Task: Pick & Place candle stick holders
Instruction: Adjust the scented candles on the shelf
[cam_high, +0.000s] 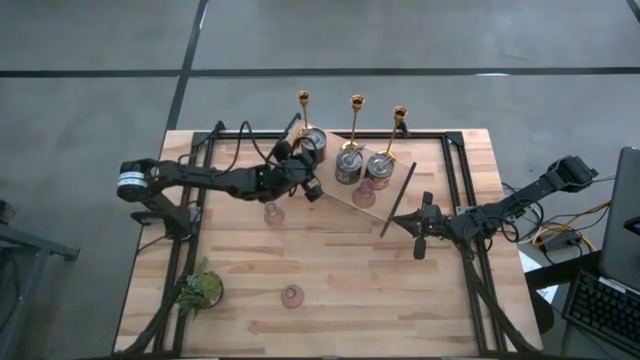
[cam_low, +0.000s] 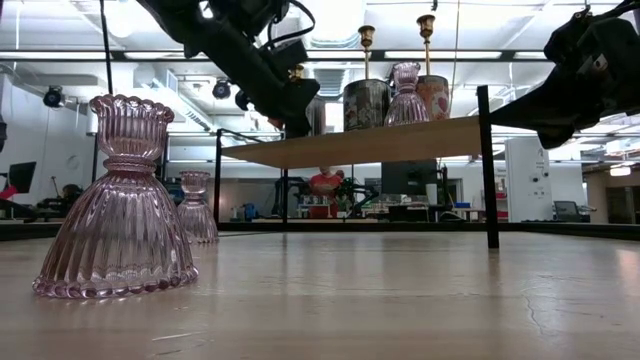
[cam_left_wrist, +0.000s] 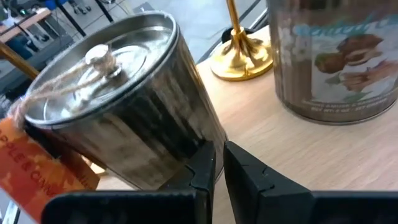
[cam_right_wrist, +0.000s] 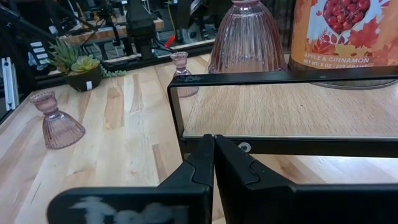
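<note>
Left gripper (cam_high: 312, 186): up at the shelf, upper middle of the high view. Its fingers (cam_left_wrist: 205, 171) are pressed nearly together, with just a thin gap, right beside the silver tin.
Right gripper (cam_high: 420, 232): waiting at right of middle in the high view, by the shelf's black frame. Its fingers (cam_right_wrist: 200, 163) are pressed together and hold nothing.
Silver tin (cam_left_wrist: 118, 106): standing upright, with a string and an orange tag on its lid. It looks stiff and smooth (so it may slip). I think grabbing it across its round sides is best.
Gold candlesticks (cam_high: 303, 99): three of them stand in a row at the top of the high view. They are thin and tall, so I think they tip easily. Hold the stem low down.
Pink glass cups (cam_high: 291, 295): one is at the lower middle of the table, one (cam_high: 272, 212) is nearer the left gripper, one (cam_right_wrist: 249, 38) is on the shelf. Glass can break, so squeeze softly at the thin neck.
Wooden shelf (cam_high: 400, 160): it holds the tins and gold sticks.
Plant (cam_high: 200, 290): lower left, not part of the job.
</note>
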